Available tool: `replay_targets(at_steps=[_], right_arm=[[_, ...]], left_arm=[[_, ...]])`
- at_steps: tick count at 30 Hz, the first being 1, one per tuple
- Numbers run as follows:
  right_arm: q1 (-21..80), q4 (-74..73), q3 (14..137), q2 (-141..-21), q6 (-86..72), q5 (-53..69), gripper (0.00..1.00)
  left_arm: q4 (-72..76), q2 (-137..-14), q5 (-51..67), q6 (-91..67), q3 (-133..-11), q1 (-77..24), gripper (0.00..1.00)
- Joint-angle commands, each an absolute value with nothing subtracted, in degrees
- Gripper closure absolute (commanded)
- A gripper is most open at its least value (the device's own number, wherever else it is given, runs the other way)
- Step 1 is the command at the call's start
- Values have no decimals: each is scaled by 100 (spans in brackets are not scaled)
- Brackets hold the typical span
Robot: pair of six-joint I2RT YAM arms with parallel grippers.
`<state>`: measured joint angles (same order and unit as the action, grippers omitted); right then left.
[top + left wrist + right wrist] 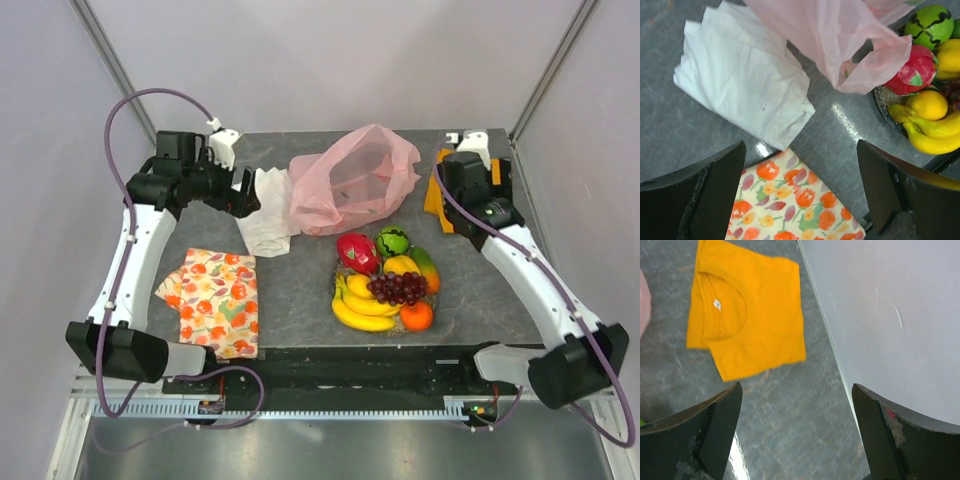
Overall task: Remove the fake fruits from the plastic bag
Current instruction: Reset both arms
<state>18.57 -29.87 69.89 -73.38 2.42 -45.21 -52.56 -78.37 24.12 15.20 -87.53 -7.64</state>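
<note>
Fake fruits (388, 280) are piled together on the worktop (300, 320), just on the near side of the plastic bag (350, 180): banana bunch (362, 305), grapes (398, 287), dragon fruit (357, 252), green fruit (392, 241), all out in the open! The pink bag lies crumpled, one corner reaching the dragon fruit. The left tool (800, 150) hangs spread wide and empty at the bag's left, above a white cloth (745, 85). The right tool (796, 390), spread and empty too, sits at the bag's right, over an orange shirt (747, 315).
</note>
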Motion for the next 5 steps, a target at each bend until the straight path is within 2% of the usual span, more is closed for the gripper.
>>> replay_targets(at_steps=[1,5], right_arm=[[1846,-3918,6373,-6654,-369,-4544,2],[1811,-3780,6029,-6469,-405,-4536,2]], left_arm=[[-4528,-7314,2383,661,-7535,-475,1],[-4087,-7216,2005,45,-6944,-361,1]])
